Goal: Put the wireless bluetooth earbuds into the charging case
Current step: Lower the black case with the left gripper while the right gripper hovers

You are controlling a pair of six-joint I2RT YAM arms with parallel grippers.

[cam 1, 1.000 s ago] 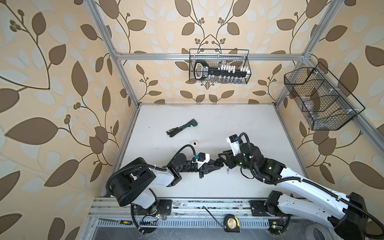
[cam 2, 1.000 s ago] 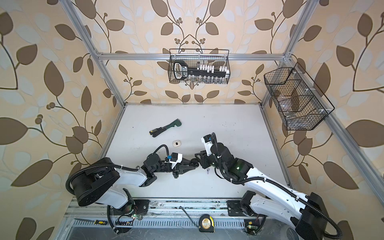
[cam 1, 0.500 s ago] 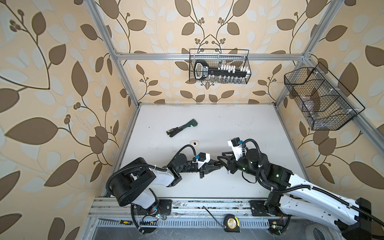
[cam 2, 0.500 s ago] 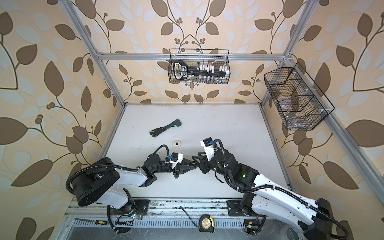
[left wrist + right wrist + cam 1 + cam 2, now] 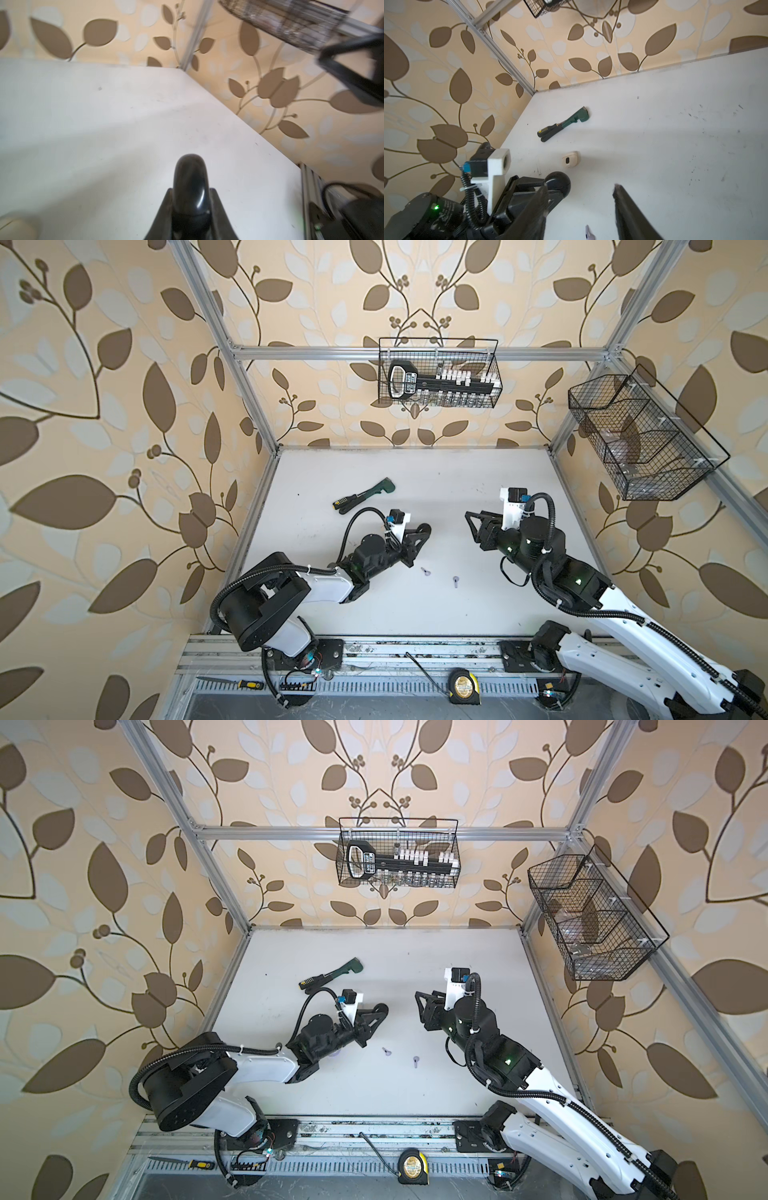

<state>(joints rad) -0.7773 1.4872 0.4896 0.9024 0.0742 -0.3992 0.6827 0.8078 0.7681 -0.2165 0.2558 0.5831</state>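
Pinching a glossy, rounded black case [image 5: 190, 182] between the left fingers [image 5: 220, 212], pressed tight against its two flat sides. Judging it a case by shape only, and not being able to tell whether its lid is up. Holding the right fingers [image 5: 627, 212] spread, gripping nothing, clear of the tabletop [image 5: 415, 472] and apart from the left fingers.

Step in hand, as judged: drawing the right fingers up and away, empty. If picking a loose earbud later, doing it well:
- Centring the spread fingers over one earbud [image 5: 588, 233] before descending.
- Turning the wrist so that the fingers are closing across the bulb, not the thin stem.
- Descending straight, stopping just short of scraping the tabletop.
- Closing slowly, since so small and smooth a piece is likely to squirt out sideways.
- Holding the black case level and unmoving during the pick.

Noting two lilac earbuds [image 5: 424, 571] in both top views, each a small bulb on a short stem. Finding them flat on the bare tabletop between the two arms, toward the front rail, near each other but not touching. Seeing no earbud seated in any case.

Leaving alone the white case [image 5: 571, 159], shut and lying just beyond the left fingers, and the green-headed tool [image 5: 363, 497] further back.
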